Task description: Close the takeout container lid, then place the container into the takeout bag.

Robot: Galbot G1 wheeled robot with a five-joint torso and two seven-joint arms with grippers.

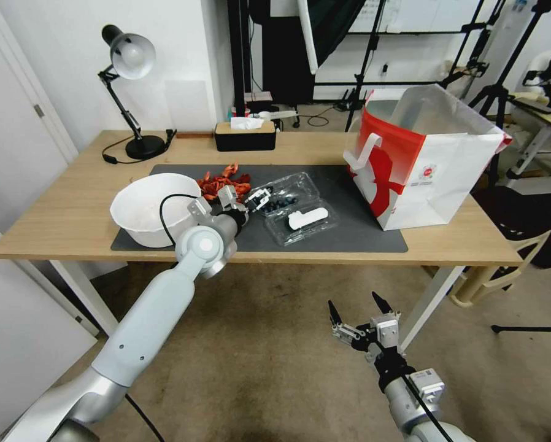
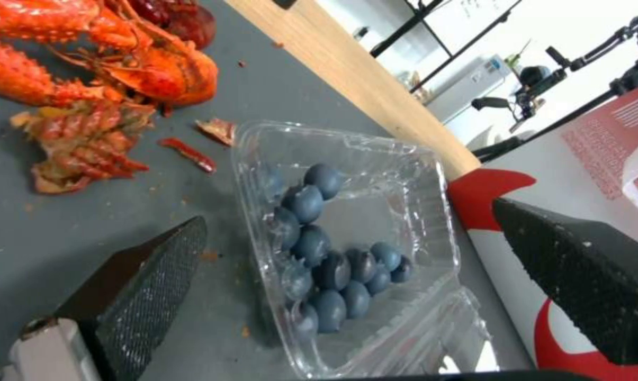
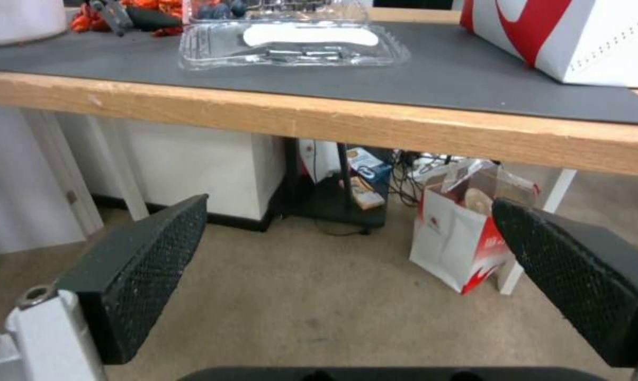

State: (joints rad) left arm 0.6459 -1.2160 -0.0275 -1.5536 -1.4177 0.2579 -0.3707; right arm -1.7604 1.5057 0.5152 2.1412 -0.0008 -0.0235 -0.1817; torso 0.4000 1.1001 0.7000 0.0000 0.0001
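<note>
The small clear plastic clamshell takeout container (image 1: 286, 197) lies open on the dark grey mat (image 1: 361, 236) that covers the middle of my light wooden table (image 1: 61, 215); its berry half holds a cluster of dark blueberries (image 2: 333, 270), and the clear plastic lid (image 1: 304, 222) with its white oblong label sticker (image 1: 308, 217) lies flat on the mat on the side nearer to me, hinged to the berry half, label facing up; so the lid is not yet closed.

My left gripper (image 1: 243, 199) reaches over the mat at the container's left end, just beside the berry half, its two black fingers (image 2: 149, 280) spread wide apart and clamped on nothing; in the left wrist view the berry half lies between them, though I cannot tell whether either fingertip touches the plastic.

A pile of red crayfish shells (image 1: 221, 182) sits on the mat just behind that gripper, and a white round bowl (image 1: 153, 207) stands to its left.

The large boxy white paper takeout bag (image 1: 426, 162) with red panels stands upright and open-mouthed at the mat's right end, well apart from the container.

My right gripper (image 1: 355, 312) hangs below the table's front edge, its fingers (image 3: 138, 270) apart and holding nothing.
</note>
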